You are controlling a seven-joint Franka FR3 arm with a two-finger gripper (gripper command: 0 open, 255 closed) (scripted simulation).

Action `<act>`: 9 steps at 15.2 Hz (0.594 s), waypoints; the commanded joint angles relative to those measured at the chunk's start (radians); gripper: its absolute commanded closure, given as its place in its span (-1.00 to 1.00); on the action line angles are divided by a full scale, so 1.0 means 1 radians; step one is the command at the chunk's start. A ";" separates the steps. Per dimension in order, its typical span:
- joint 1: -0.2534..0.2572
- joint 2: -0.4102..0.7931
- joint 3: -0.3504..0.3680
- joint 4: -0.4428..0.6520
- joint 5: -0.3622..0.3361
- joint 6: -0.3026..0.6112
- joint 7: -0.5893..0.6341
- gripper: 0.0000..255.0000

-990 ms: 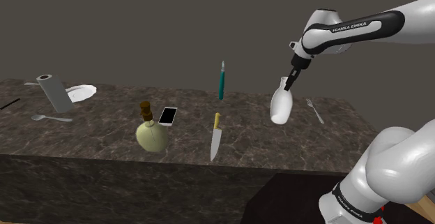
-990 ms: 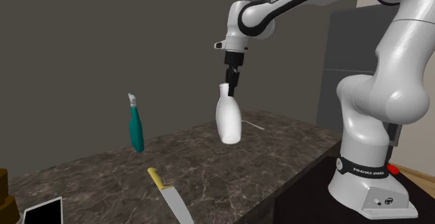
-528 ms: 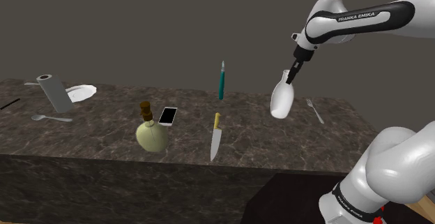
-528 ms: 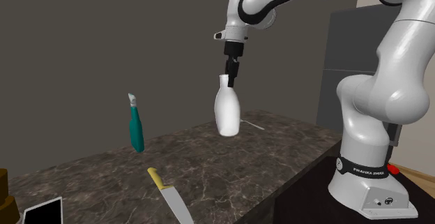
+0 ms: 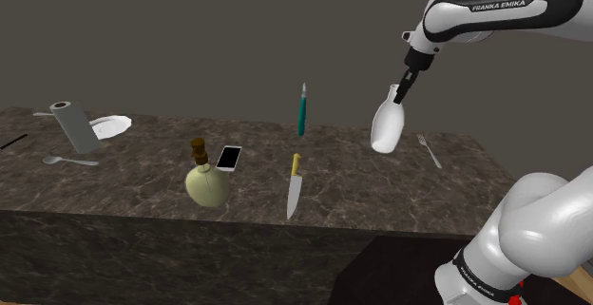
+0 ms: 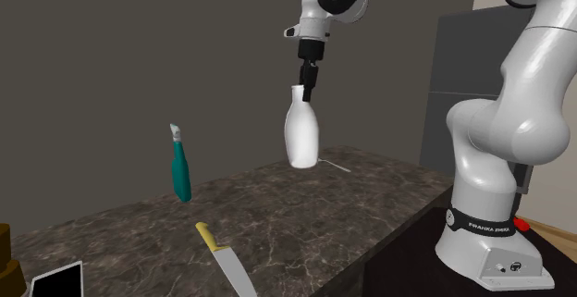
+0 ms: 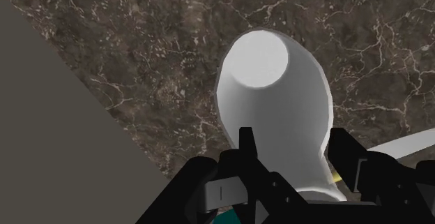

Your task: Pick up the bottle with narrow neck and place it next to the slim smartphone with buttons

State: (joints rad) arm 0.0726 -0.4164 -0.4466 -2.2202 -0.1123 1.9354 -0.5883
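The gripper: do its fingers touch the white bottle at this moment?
Touching. In the wrist view, both black fingers of the gripper clasp the neck of the white bottle, one on each side, with no gap.

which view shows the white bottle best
The second exterior view: the white bottle shows whole and side-on, hanging by its neck from the gripper above the counter. The shoulder view also shows it whole, tilted. The wrist view shows it foreshortened, its neck clasped between the fingers.
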 commanded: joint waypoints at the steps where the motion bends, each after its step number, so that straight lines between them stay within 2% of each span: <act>1: 0.001 0.000 0.003 0.026 0.002 -0.025 0.000 1.00; 9: 0.007 0.002 0.014 0.134 0.009 -0.132 0.003 1.00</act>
State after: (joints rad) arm 0.0791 -0.4132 -0.4343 -2.0990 -0.1040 1.8173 -0.5851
